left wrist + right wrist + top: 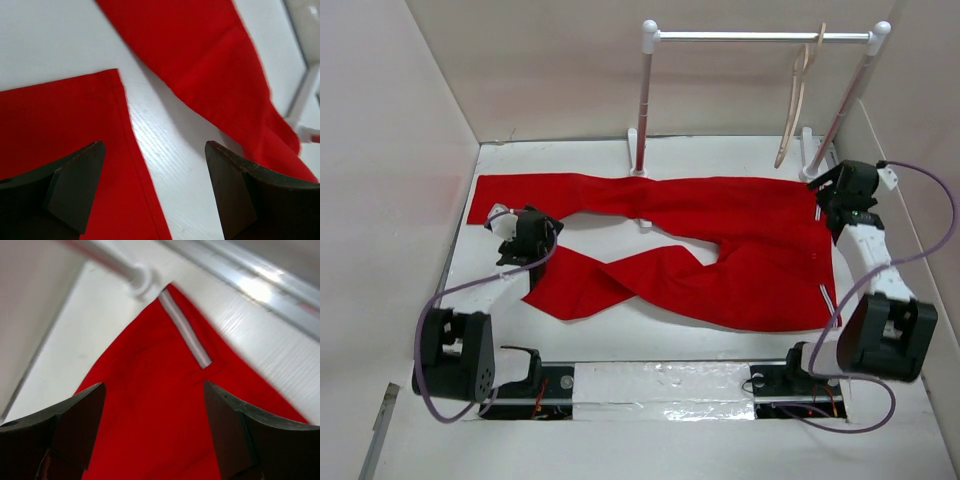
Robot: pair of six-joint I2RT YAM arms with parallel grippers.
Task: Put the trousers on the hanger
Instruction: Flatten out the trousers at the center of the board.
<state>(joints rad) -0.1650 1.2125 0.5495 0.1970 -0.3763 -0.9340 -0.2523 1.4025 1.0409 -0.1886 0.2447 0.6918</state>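
Observation:
The red trousers [720, 250] lie flat on the white table, waist at the right, both legs stretched left. The pale wooden hanger [796, 100] hangs by its hook on the rack's silver bar at the back right. My left gripper [527, 228] is open over the gap between the two legs, near the end of the near leg [65, 150]; the far leg [210, 65] lies beyond. My right gripper [842, 192] is open above the waist corner [150, 405], where a white stripe trim [185, 330] shows. Neither holds anything.
The white-posted rack [645, 100] with its silver bar stands at the back of the table; its right post foot [140, 280] is close to the waist corner. White walls enclose the table on the left, right and back. A taped strip runs along the near edge [660, 385].

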